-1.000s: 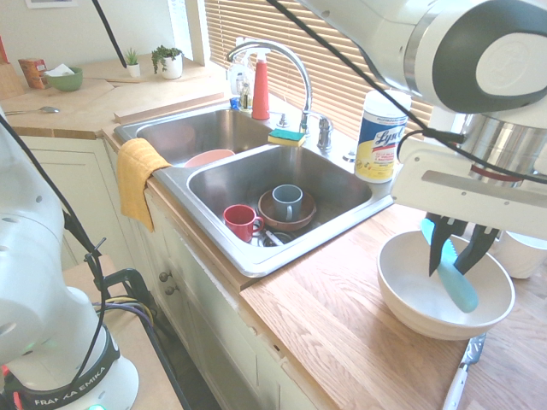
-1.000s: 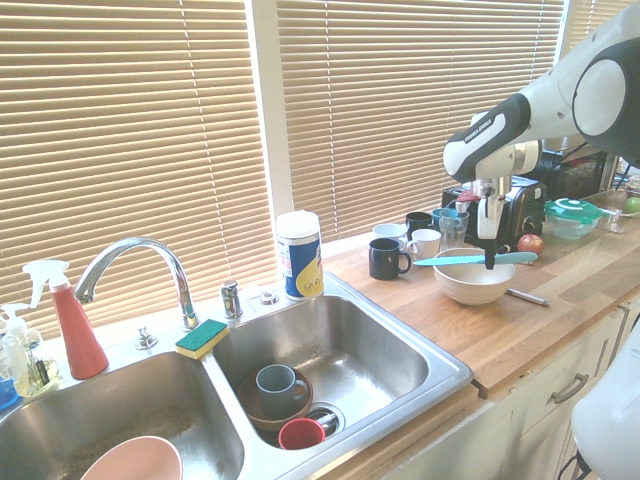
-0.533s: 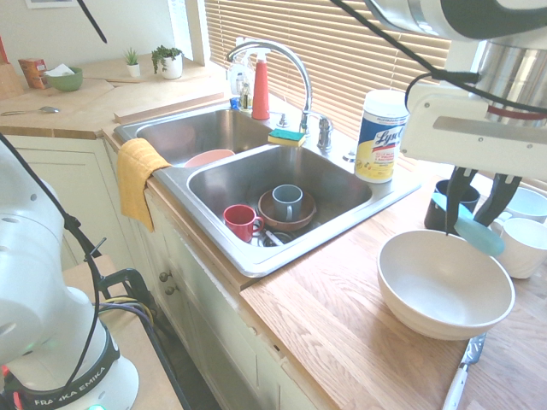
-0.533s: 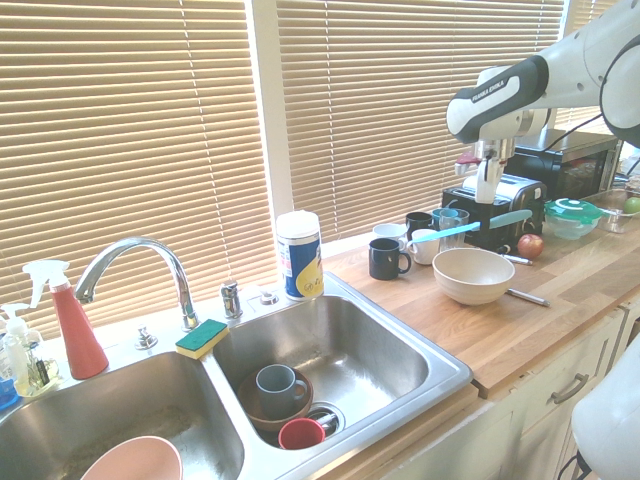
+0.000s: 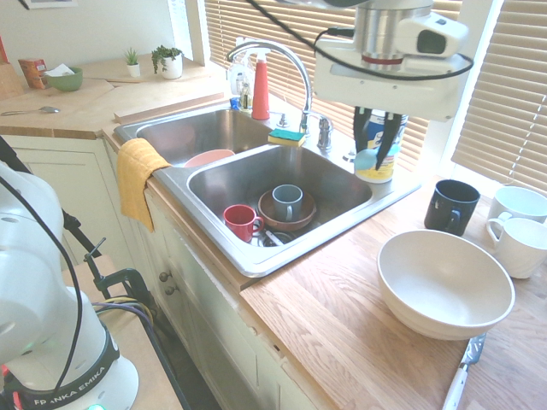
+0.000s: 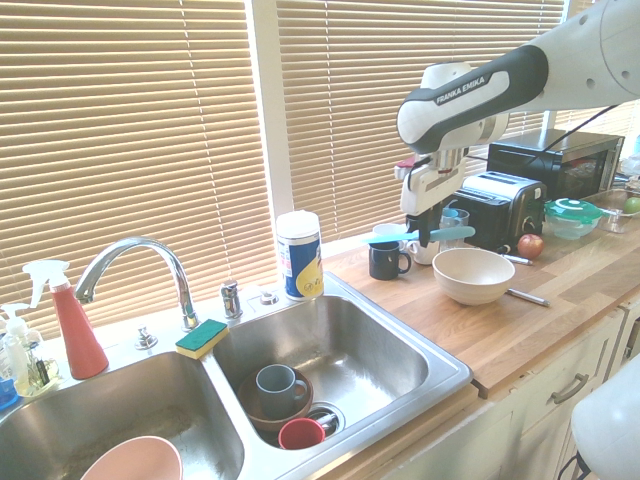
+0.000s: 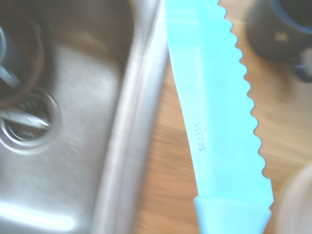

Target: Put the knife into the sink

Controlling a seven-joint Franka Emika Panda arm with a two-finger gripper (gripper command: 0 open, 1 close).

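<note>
While the white robot arm reaches in from above, its two-finger gripper (image 6: 428, 238) points straight down, clamped shut on a long turquoise plastic knife (image 6: 418, 236) with a serrated edge. From the second exterior view the knife lies level in the air, above the wooden countertop (image 5: 342, 325) near the right edge of the large stainless-steel double sink (image 5: 256, 256), just in front of a dark mug (image 6: 385, 262). From the first exterior view the gripper (image 5: 377, 152) hangs in front of a white wipes canister with a yellow label (image 5: 386, 162). Up close, the wrist view shows the blade (image 7: 214, 112) lying along the sink's raised rim (image 7: 131, 126), over wood. In the right basin sit a red mug (image 5: 240, 221) and a grey mug inside a brown bowl (image 5: 286, 210). A large cream bowl (image 5: 444, 286) stands on the counter, well apart from the knife.
</note>
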